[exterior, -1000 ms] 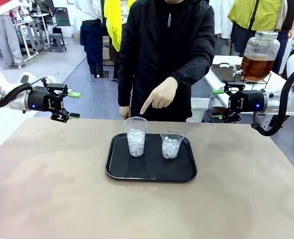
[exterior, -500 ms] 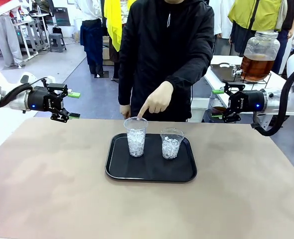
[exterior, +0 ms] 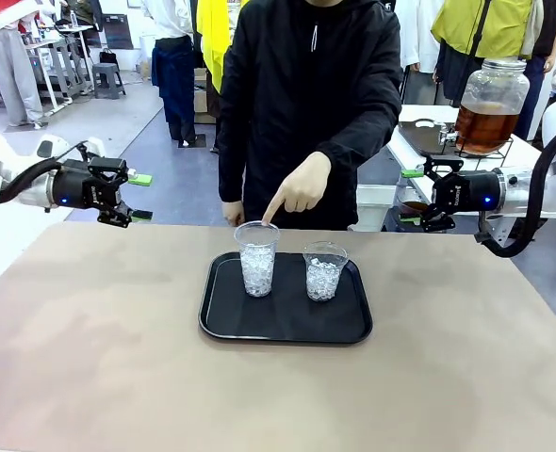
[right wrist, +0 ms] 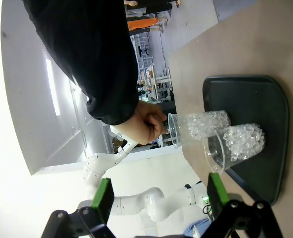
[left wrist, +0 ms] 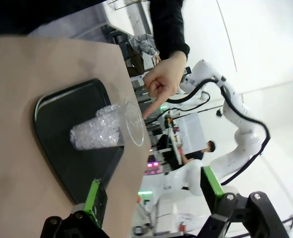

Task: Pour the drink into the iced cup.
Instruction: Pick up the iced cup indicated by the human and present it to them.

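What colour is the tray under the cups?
The tray is black, clearest in the front view.

Blk tray (exterior: pixel 280 326), tan table (exterior: pixel 99 363), amber-brown drink (exterior: pixel 482 129) — person's sleeve (exterior: pixel 374 108) blk too.

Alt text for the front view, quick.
A person's hand points at the rim of the taller cup, left of the shorter cup, both iced, on a black tray. The left gripper and right gripper hang open and empty at the far corners. The drink jar stands beyond the right gripper.
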Motion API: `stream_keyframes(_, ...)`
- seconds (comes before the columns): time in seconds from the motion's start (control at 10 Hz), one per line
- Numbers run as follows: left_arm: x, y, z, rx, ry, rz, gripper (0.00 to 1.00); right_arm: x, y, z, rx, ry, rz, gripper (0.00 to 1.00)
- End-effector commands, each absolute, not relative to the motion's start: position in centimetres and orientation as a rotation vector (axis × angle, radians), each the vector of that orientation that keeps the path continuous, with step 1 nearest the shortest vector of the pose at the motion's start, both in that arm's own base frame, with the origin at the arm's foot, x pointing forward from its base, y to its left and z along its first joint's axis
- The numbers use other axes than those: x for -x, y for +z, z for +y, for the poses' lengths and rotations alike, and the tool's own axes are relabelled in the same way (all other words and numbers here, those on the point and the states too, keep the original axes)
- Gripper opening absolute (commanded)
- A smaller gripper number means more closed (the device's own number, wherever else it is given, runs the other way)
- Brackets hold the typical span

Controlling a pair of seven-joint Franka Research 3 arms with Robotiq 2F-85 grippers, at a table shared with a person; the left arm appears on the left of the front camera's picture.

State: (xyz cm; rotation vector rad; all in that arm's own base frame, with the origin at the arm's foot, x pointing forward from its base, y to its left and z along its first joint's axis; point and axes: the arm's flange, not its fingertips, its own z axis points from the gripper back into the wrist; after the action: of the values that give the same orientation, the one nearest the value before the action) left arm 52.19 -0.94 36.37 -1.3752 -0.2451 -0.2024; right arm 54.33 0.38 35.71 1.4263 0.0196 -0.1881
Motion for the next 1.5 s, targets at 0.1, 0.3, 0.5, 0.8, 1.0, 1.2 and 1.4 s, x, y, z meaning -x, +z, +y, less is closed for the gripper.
stream_keyframes(0.1, -51.2, 36.4, -2.1, 1.268, -0.573, -0.595, 1.0, -54.3, 35.9, 0.4, -1.418, -0.192, 0.008, 1.0)
stream_keyframes(0.3, -50.4, 36.1, -2.7, 1.208, -0.692, -0.733, 1.0, -54.3, 35.9, 0.4, -1.418, -0.192, 0.008, 1.0)
stream_keyframes(0.5, -51.7, 37.0, -2.3, 1.224, -0.663, -0.642, 1.0, -54.3, 35.9, 0.4, -1.418, -0.192, 0.008, 1.0)
stream_keyframes(0.8, -51.7, 37.0, -2.3, 1.224, -0.663, -0.642, 1.0, -54.3, 35.9, 0.4, -1.418, -0.192, 0.008, 1.0)
stream_keyframes(1.0, -51.3, 36.2, -3.2, 1.116, -0.831, -0.779, 1.0, -54.3, 35.9, 0.4, -1.418, -0.192, 0.008, 1.0)
stream_keyframes(1.2, -51.2, 35.2, -4.2, 1.037, -1.001, -0.905, 1.0, -54.3, 35.9, 0.4, -1.418, -0.192, 0.008, 1.0)
stream_keyframes(1.4, -51.3, 34.1, -5.1, 0.999, -1.158, -0.969, 1.0, -54.3, 35.9, 0.4, -1.418, -0.192, 0.008, 1.0)
